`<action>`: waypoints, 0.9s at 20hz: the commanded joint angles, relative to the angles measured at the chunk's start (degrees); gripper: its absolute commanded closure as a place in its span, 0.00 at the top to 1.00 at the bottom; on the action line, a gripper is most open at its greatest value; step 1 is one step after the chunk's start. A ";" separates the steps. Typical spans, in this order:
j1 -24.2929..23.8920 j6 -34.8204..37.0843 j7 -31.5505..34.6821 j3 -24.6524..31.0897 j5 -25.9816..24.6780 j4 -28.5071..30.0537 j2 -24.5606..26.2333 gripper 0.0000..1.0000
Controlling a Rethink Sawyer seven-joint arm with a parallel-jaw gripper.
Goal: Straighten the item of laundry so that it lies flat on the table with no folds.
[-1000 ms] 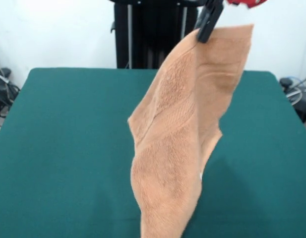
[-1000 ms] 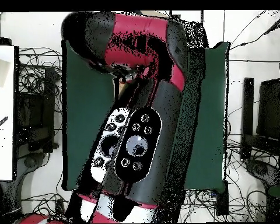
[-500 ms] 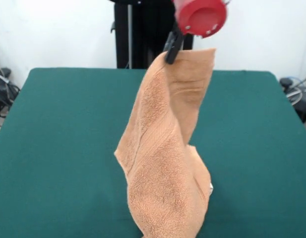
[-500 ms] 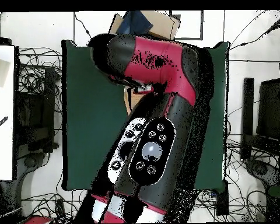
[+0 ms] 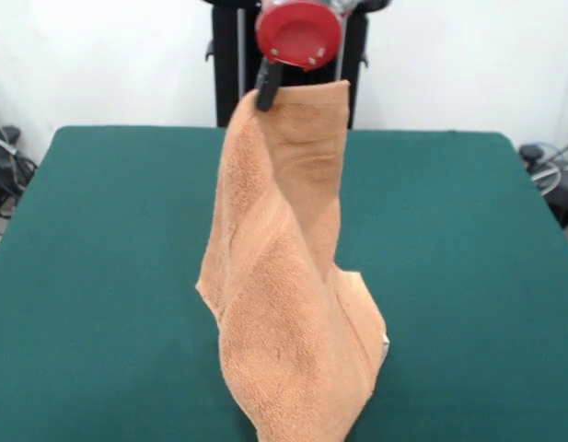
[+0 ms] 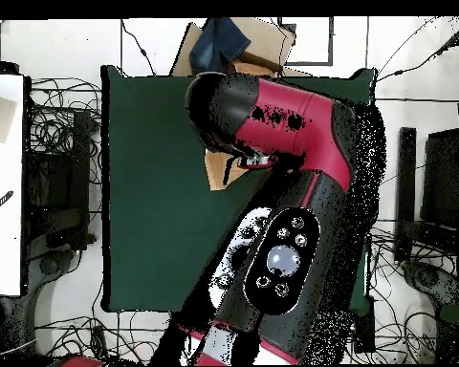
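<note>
Here the claw (image 5: 265, 92), at the top centre of the front view, pinches the upper corner of the orange-tan towel (image 5: 288, 304), which hangs twisted down to the green tabletop (image 5: 99, 258), its white label (image 5: 386, 343) too small to read.
</note>
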 commanded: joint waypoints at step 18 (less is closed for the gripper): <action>-4.36 -3.53 -7.76 8.05 -3.67 12.73 -2.82 0.00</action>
